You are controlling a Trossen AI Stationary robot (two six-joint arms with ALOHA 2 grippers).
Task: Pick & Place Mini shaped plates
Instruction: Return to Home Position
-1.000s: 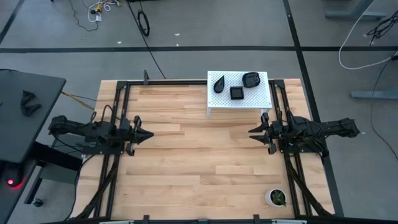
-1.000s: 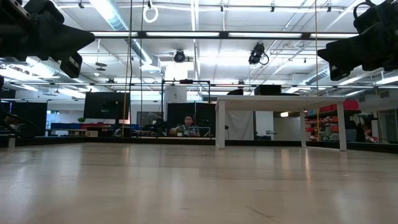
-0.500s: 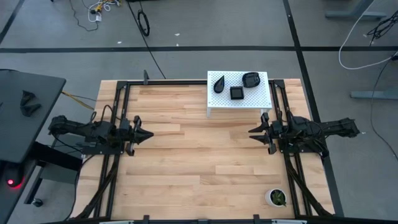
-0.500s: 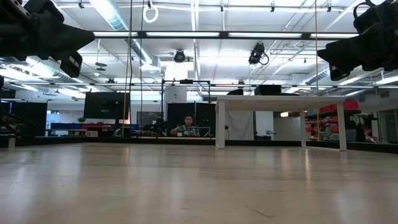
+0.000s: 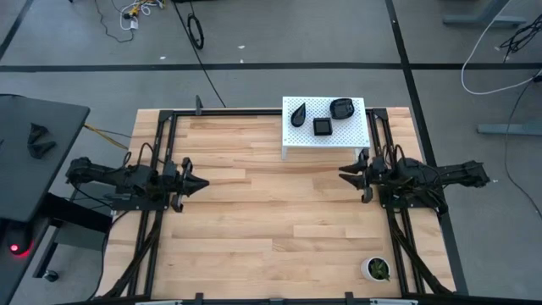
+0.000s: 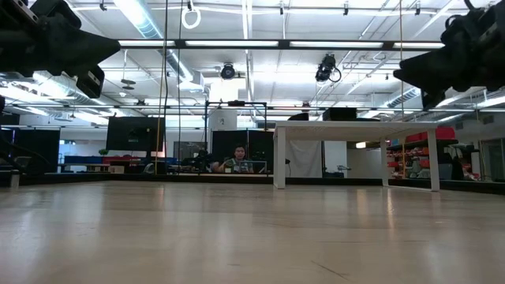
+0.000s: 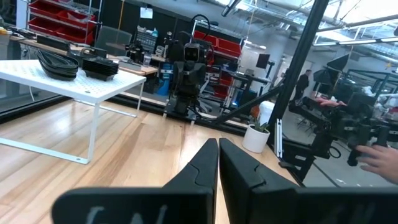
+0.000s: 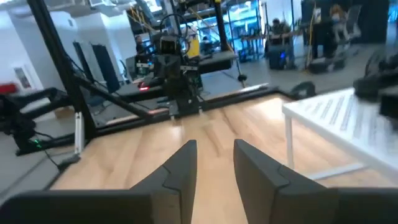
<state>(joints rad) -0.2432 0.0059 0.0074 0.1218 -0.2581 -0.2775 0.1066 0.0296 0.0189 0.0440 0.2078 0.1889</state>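
Observation:
Three stacks of glossy black mini plates sit on a white perforated stand [image 5: 356, 127] at the table's far right: teardrop ones [image 5: 299, 113], square ones [image 5: 323, 126] and rounded ones [image 5: 341, 108]. The left wrist view shows the stacks [image 7: 59, 62] on the stand [image 7: 93, 90]. My left gripper [image 5: 206, 181] hovers over the table's left side, shut and empty, its fingers together [image 7: 218, 146]. My right gripper [image 5: 340, 176] hovers near the right edge, just in front of the stand, open and empty [image 8: 215, 149]. Both point toward the table's middle.
A small white pot with a green plant [image 5: 377, 269] stands at the near right corner. Bare wood lies between the two grippers. Black frame rails run along the left and right edges. A person [image 6: 239, 162] sits in the room beyond the far edge.
My right arm has shifted slightly toward the table's far edge, closer to the white stand. The left arm and the plates have kept still.

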